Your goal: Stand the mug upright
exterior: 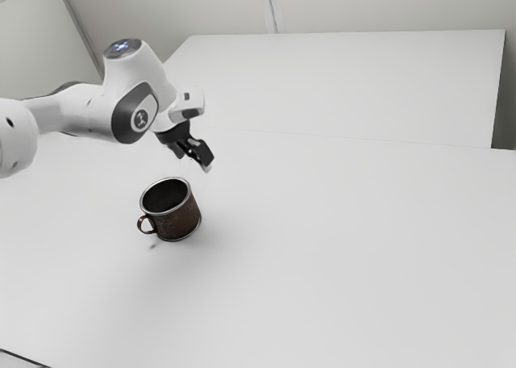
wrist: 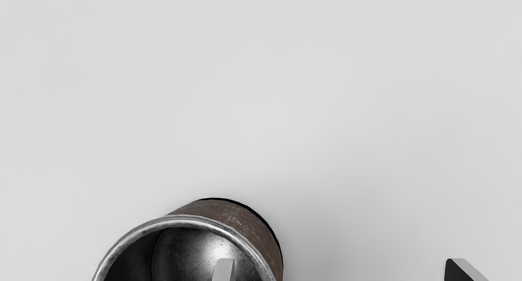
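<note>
**Mug (exterior: 179,221) Upright on the Table (exterior: 322,271), Gripper (exterior: 201,161) Open and Apart From It**

Your mug stood on its base on the white table, its mouth facing up, so it was upright as you had asked. In the exterior view you had its handle (exterior: 139,223) pointing to that view's left, and its brown, worn side showed below the metal rim (wrist: 191,221).

Your arm (exterior: 85,114) reached in from the exterior view's left, and the gripper hung above the table, near the mug and higher than it, on its far side and a little to the exterior view's right. It was tilted rather than straight down, and you could see a gap between it and the mug.

From the wrist view you could tell that the gripper (wrist: 338,271) was open, with nothing held. Its two fingers stood well apart: one finger (wrist: 224,270) showed in front of the mug's dark, shiny inside, while the other finger (wrist: 465,271) was out past the mug's side, with the table behind it. Between them you had part of the rim, part of the brown side and a stretch of bare table.
</note>
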